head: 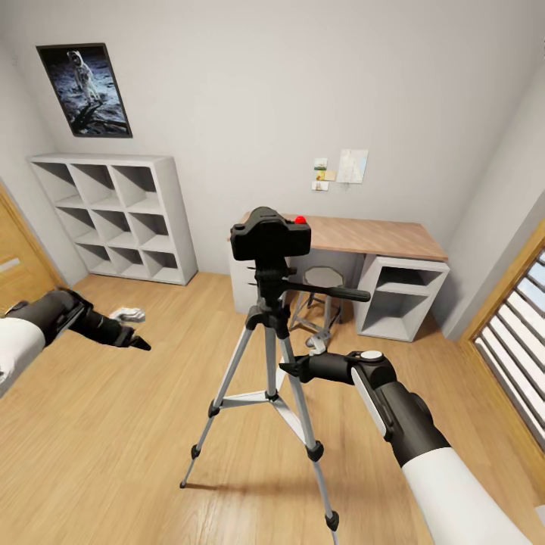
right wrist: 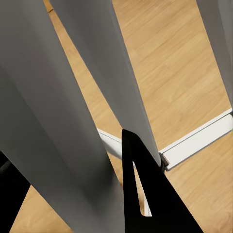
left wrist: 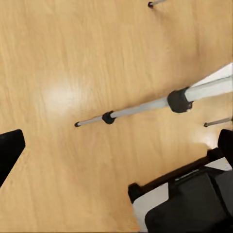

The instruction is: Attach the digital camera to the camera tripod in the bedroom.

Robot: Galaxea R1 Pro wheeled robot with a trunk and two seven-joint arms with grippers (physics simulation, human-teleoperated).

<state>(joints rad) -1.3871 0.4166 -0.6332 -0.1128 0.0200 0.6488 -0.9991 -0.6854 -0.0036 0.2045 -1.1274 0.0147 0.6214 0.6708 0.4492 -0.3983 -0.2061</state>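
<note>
Bedroom [head: 250,98]: right arm [head: 409,424] reaches tripod [head: 269,363].

Right wrist view. Two broad grey legs of the camera tripod [right wrist: 48,121] ran steeply from 11 o'clock down toward 5 to 6 o'clock, very close to the lens. A third grey leg edged the frame at 1 to 2 o'clock. One black finger [right wrist: 145,194] of the right gripper [right wrist: 73,194] rose as a pointed wedge from 6 o'clock, overlapping the middle leg; a second dark finger showed at 8 o'clock. A silver brace [right wrist: 199,138] ran toward 3 o'clock. Light wood floor [right wrist: 179,63] lay behind.
</note>
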